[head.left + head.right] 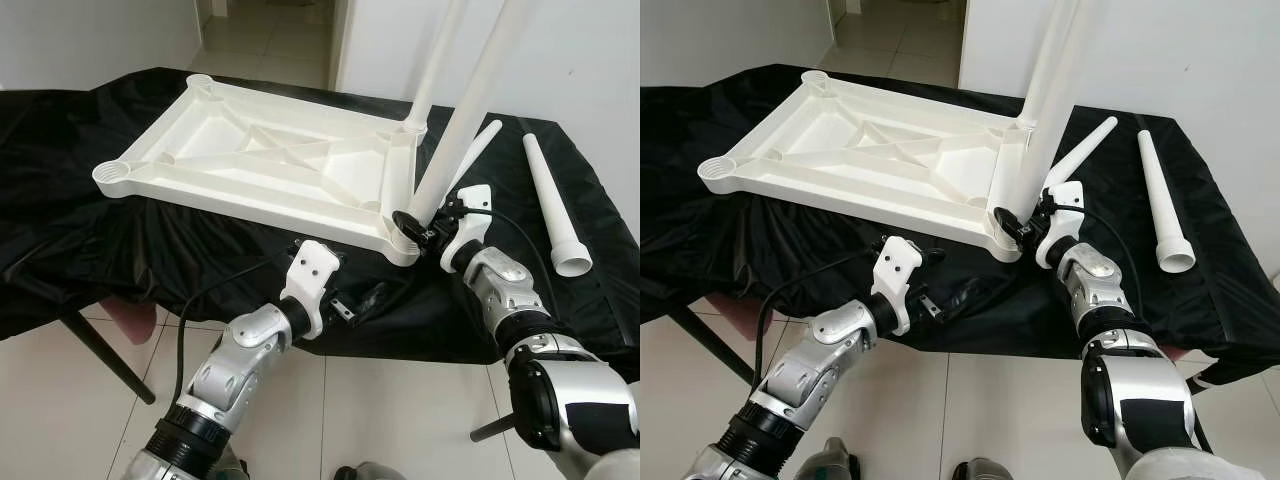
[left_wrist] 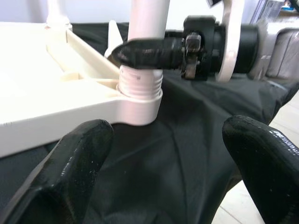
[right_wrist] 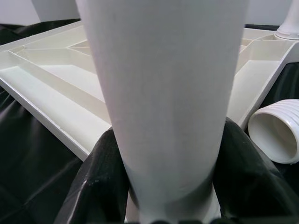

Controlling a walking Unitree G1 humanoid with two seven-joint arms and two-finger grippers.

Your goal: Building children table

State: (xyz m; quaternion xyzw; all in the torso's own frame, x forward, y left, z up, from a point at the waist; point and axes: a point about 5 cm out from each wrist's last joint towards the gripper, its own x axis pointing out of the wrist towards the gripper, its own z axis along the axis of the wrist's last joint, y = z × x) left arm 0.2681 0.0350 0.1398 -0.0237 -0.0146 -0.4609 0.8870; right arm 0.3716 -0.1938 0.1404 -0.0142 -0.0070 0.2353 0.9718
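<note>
Right claw (image 1: pixel 418 226), clenched on the base of a white table leg (image 1: pixel 470 110) at the near right corner of the inverted white tabletop (image 1: pixel 262 160). The two black fingers (image 3: pixel 100 179) press on opposite sides of the leg just above its threaded end, which sits in the corner socket (image 2: pixel 138 101); several thread rings are visible above the socket rim, so the leg is judged not fully screwed home. The leg's long axis rises steeply from the socket, leaning slightly away from the robot and to its right, so the coming turn is about that near-vertical axis.

Left claw (image 1: pixel 362 303), released, fingers spread and holding nothing. It hovers below and in front of the same corner, just off the near edge of the bench (image 1: pixel 90 250), which is draped in black cloth, and it points toward the socket. The right claw is the one on the leg; the left is near but apart from it.

A second leg (image 1: pixel 432 70) already stands upright in the far right corner socket. Two further legs lie loose on the cloth toward the right end of the bench: one (image 1: pixel 478 148) beside the tabletop's right edge, one (image 1: pixel 552 205) farther right with its wide threaded mouth toward the near edge. The two left corner sockets (image 1: pixel 113 176) are open.
</note>
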